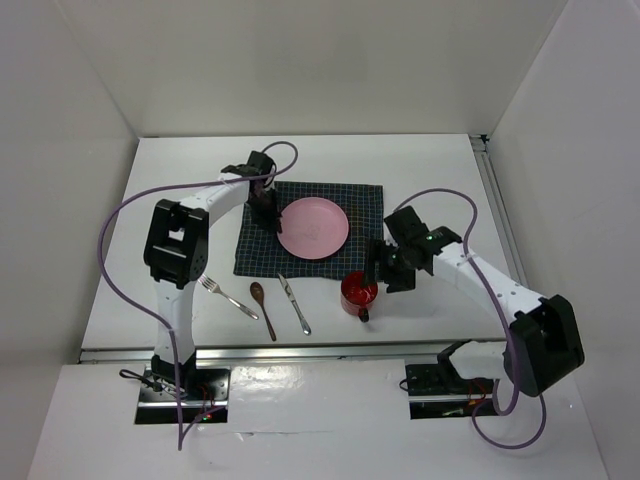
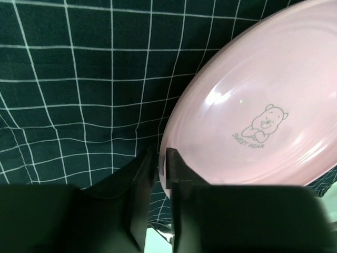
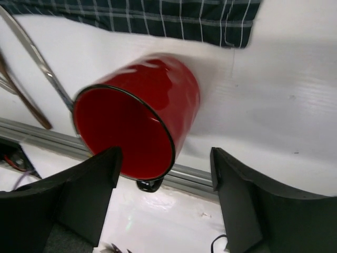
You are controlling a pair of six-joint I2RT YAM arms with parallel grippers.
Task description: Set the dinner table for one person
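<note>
Top external view: left hand at the rim of the plate, grip unclear; right hand spread around mug, likely closing next.

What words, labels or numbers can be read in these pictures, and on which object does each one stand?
"SWEET DEAR" - printed on the pink plate, under a small bear drawing; readable in the left wrist view only, too small from above.
No text shows on the red mug, the checked cloth, the fork, the spoon or the knife.

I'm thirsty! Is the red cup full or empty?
Empty. The red cup shows only its bare red inside in the right wrist view.
</note>
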